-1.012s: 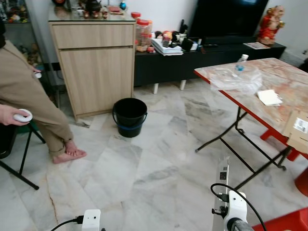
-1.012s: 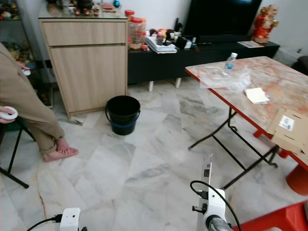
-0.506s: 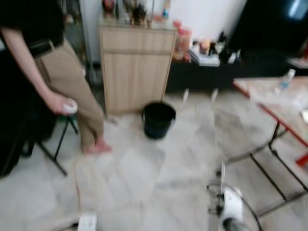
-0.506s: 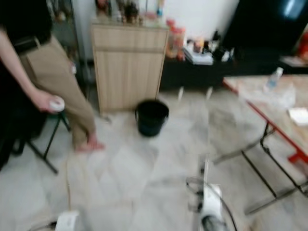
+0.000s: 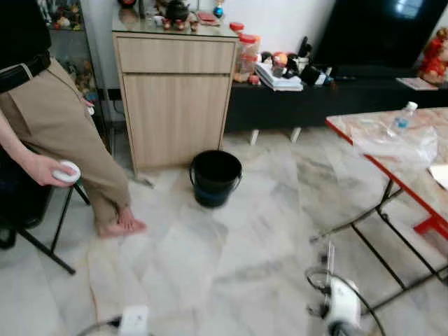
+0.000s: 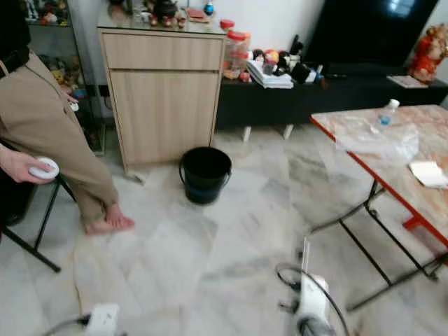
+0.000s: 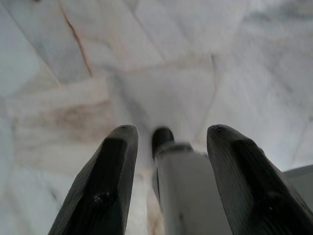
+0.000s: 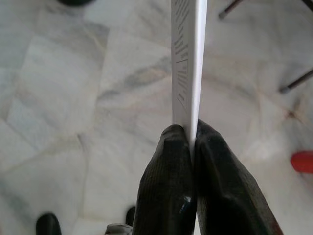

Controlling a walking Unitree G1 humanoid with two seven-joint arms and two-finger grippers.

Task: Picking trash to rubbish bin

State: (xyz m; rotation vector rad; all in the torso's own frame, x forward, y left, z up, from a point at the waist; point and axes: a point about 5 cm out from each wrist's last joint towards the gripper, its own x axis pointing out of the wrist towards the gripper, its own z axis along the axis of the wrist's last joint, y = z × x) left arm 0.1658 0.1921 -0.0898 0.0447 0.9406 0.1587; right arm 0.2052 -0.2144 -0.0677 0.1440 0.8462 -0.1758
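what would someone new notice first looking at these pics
Probably the black bucket, standing open on the marble floor just in front of the wooden cabinet. Next, the right tool, pinched shut on a thin white card held edge-on above the floor. A person in tan trousers stands barefoot at the robot's left, holding a small white object, and a red-edged folding table sits to the right.

Wooden cabinet (image 5: 175, 98), red-edged table (image 5: 392, 161), standing person (image 5: 52, 133).

Glossy marble floor (image 5: 231, 252), wood-grain cabinet (image 5: 175, 98)
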